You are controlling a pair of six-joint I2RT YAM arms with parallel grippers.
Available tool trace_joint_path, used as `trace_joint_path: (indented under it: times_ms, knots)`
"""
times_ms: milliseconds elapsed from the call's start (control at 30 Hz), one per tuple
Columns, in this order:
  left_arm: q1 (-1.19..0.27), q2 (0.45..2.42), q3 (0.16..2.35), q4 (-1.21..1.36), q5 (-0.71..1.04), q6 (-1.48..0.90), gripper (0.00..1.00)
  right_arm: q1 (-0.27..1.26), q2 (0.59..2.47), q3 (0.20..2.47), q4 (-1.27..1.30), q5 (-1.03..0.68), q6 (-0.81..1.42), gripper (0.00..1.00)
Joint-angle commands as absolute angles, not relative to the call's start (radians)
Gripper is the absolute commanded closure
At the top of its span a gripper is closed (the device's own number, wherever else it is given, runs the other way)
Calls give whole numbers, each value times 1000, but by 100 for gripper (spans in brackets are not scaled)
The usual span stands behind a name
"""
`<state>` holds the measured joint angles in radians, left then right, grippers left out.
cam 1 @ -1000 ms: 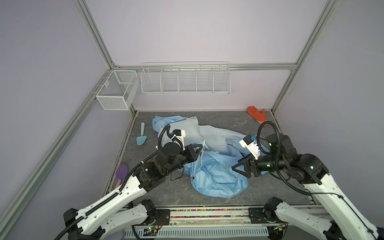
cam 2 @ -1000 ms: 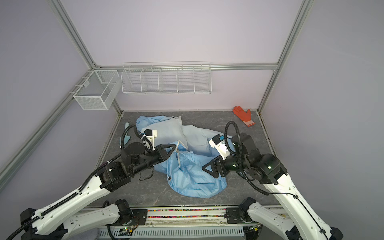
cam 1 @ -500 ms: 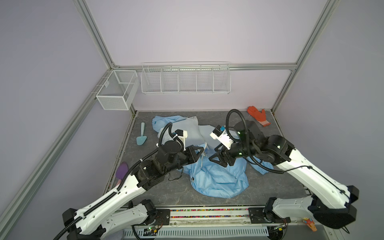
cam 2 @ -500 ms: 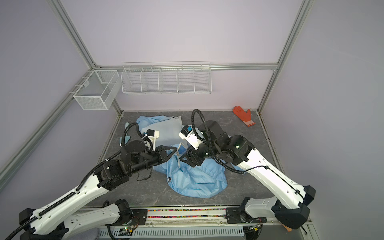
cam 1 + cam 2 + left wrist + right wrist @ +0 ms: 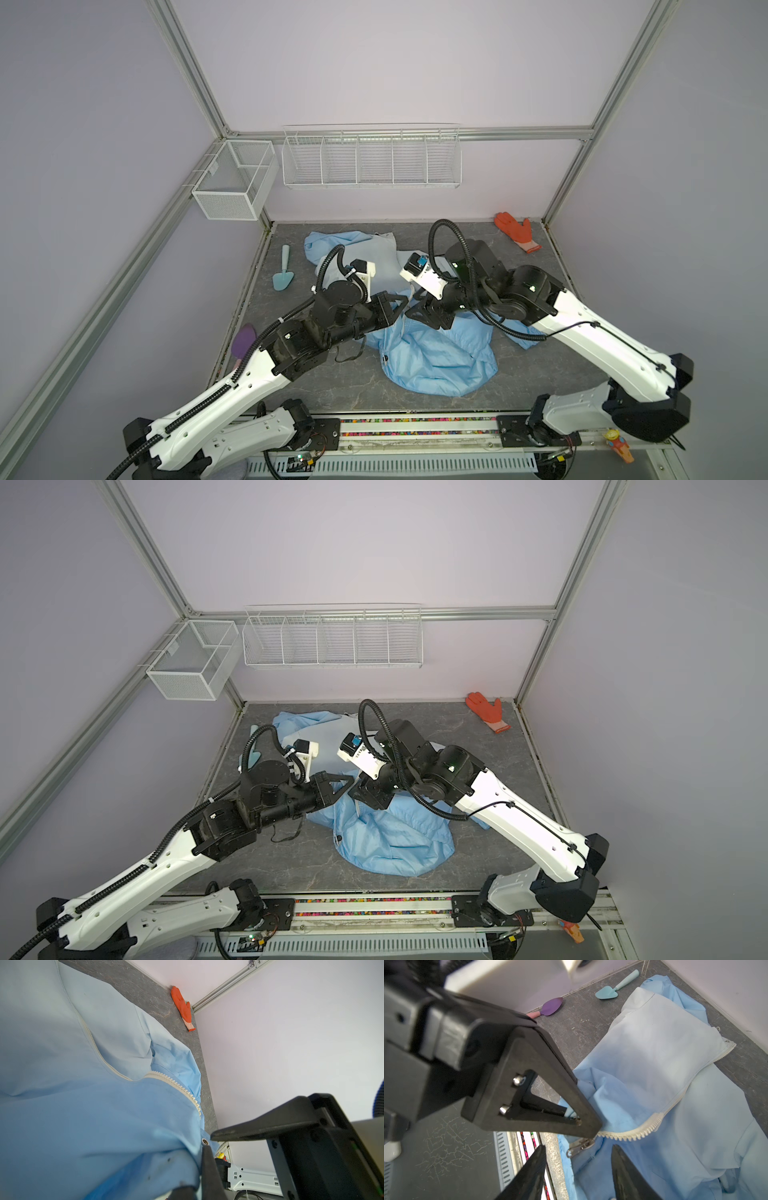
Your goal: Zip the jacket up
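Two grippers meet nose to nose over the jacket (image 5: 436,357), which lies crumpled in the middle of your counter (image 5: 353,390), its pale end toward the back wall and its deeper blue bulk toward the front rail. Your left gripper (image 5: 404,305) is pressed together on a fold of the blue fabric right beside the white zipper (image 5: 633,1134); in the right wrist view you can see cloth caught between its tips. Your right gripper (image 5: 417,311) hangs just across from it with jaws spread, and its fingers (image 5: 533,1169) stand on either side of the metal zipper pull (image 5: 581,1145) without clamping it. From the pull, one row of teeth runs free along the cloth's edge. The orange glove (image 5: 515,232) lies in the far right corner, well apart; a teal trowel (image 5: 284,276) and a purple scoop (image 5: 243,343) lie along the left edge.
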<state>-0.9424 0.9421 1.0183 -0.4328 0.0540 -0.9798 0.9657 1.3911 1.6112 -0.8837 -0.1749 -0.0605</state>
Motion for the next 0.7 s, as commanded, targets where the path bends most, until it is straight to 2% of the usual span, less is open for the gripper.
trace_joint_path:
  times_ms: [0, 300, 667]
  knots:
    - [-936, 930, 1058, -419, 64, -989, 100, 979, 1406, 1621, -896, -167, -101, 49]
    - [-936, 928, 1055, -412, 72, -999, 100, 981, 1423, 1608, -882, -120, -93, 53]
    - [-937, 927, 1048, -406, 72, -1002, 100, 979, 1398, 1571, -878, -106, -94, 73]
